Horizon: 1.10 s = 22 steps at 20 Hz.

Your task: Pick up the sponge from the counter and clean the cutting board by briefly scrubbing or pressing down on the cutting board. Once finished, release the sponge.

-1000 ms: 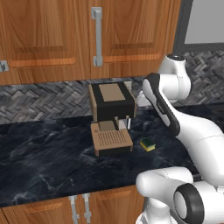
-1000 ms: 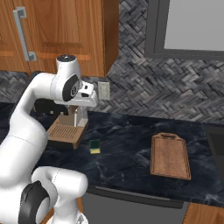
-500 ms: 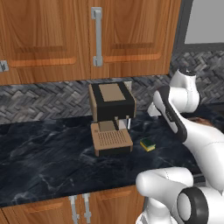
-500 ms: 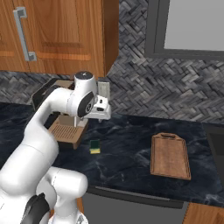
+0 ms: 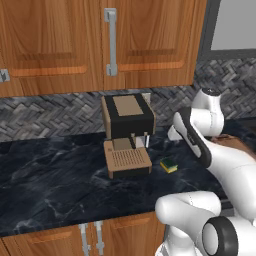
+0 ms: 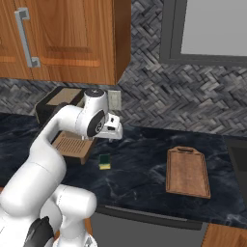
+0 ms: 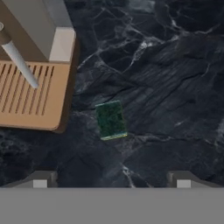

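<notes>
Over the last second we have swung our arm forward and down, so the hand now hangs above the counter (image 6: 144, 178) at the middle left of the right base view, where a second ago it sat higher and nearer the cabinets. Nothing on the counter has shifted. We judge this to be the approach to the pick: the gripper (image 7: 111, 178) looks straight down, its fingertips (image 7: 40, 179) set wide apart at the bottom of the hand view with nothing between them. The sponge (image 7: 111, 119) lies green side up just below centre there, right of the coffee machine's tray (image 7: 30, 94), and untouched. The board (image 6: 187, 171) lies well apart, at the right of the right base view. In the left base view our arm hides most of the board, and the fingers themselves are hard to make out in both base views.
</notes>
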Motion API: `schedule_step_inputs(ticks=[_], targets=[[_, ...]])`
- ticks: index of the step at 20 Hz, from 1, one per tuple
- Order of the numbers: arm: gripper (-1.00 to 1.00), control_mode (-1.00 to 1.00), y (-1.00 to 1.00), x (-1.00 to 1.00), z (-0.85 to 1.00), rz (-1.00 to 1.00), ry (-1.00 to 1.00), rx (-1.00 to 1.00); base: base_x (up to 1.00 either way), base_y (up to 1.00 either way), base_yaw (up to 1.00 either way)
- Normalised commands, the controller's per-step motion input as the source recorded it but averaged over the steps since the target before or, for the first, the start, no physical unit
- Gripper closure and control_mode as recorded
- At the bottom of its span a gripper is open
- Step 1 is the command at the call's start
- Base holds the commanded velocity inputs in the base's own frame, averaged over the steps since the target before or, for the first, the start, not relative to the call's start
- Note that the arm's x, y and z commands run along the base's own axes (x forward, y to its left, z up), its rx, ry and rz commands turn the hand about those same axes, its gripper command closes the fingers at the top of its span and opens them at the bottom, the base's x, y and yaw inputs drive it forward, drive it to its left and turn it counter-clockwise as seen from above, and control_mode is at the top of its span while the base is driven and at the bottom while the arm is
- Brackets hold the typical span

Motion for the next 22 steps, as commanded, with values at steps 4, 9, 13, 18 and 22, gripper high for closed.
schedule_step_inputs(ticks=[4,9,13,18,22], targets=[[-1.0,-1.0,0.0,0.0,-0.43,0.0,0.0,0.0,0.0,0.0,0.0],[-1.0,-1.0,0.02,0.0,-0.53,0.0,0.02,0.0,0.0,0.0,0.0],[-1.0,-1.0,0.09,0.0,-0.48,0.0,0.02,0.0,0.0,0.0,0.0],[-1.0,-1.0,0.13,0.0,-0.38,0.0,0.03,0.0,0.0,0.0,0.0],[-1.0,-1.0,0.14,0.0,-0.38,0.0,0.04,0.0,0.0,0.0,0.0]])
